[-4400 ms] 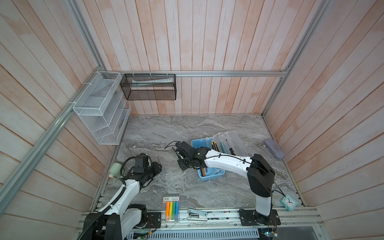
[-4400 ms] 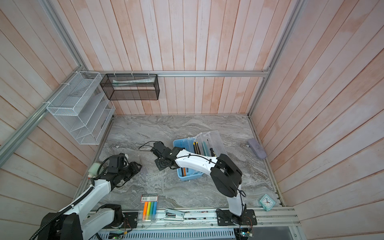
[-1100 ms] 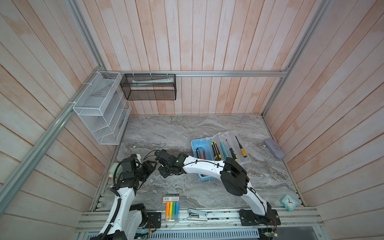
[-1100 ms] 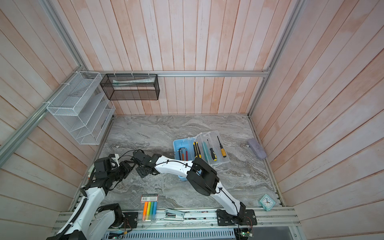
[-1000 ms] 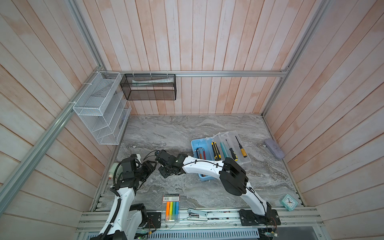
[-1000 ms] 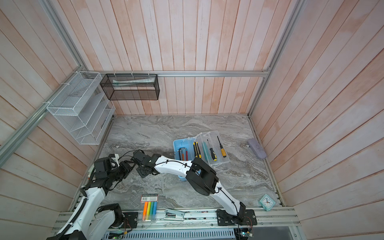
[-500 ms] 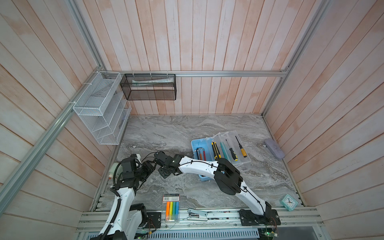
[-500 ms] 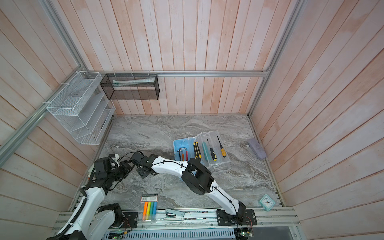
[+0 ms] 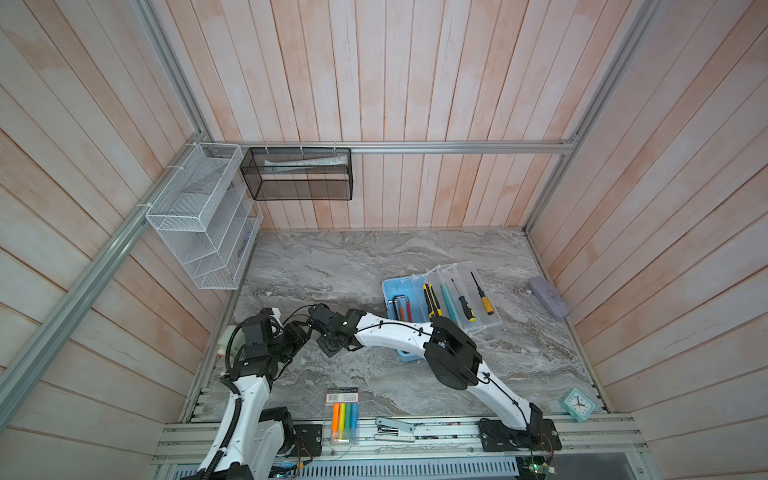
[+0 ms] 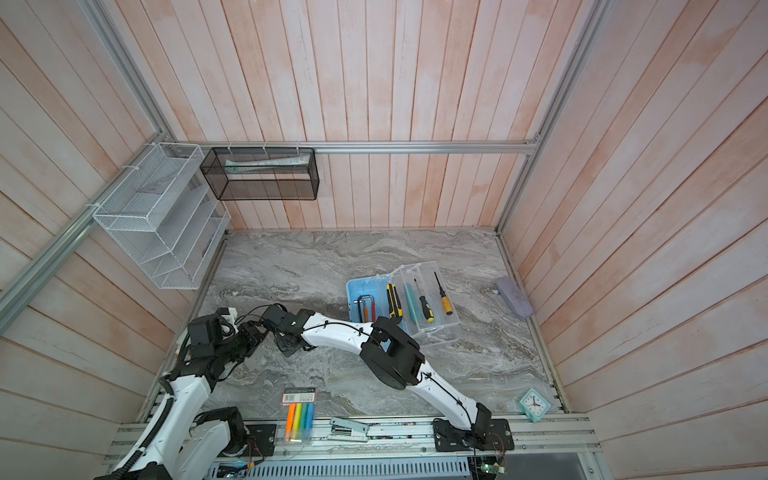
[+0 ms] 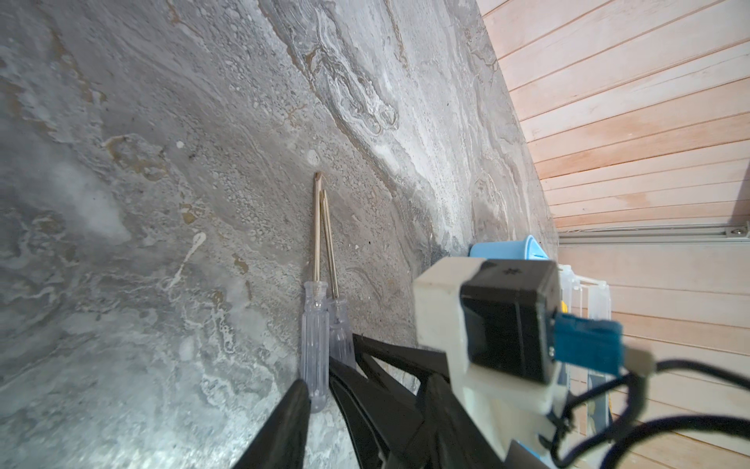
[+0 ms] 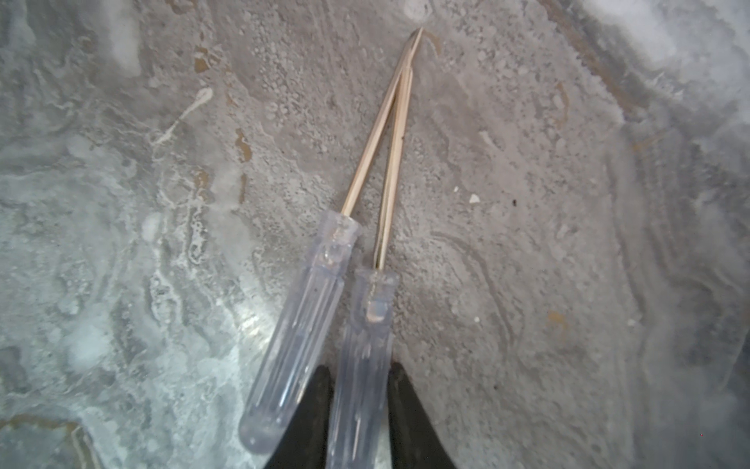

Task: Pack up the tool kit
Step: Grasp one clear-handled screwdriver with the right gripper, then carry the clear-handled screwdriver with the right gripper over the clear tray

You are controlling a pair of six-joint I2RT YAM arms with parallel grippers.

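Two grippers meet low over the marble table (image 9: 374, 257). The tool kit (image 9: 392, 286) sits well apart from both sets of jaws, beyond the right gripper (image 12: 359, 367) from the left one, with its lid open and tools in its clear tray. The right jaws are closing around, but not yet gripping, the short-shaft screwdriver's (image 12: 365, 325) clear handle. The left gripper (image 9: 300, 334) is just beside them, jaws apart. The long-shaft screwdriver (image 12: 296, 325) lies just outside the right jaws, and the two shaft tips meet.

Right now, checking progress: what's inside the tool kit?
Clear tray: yellow-black knife, teal tool, black screwdriver, orange screwdriver. Blue box: bent metal key, red tool. The right arm hides the box's near end.
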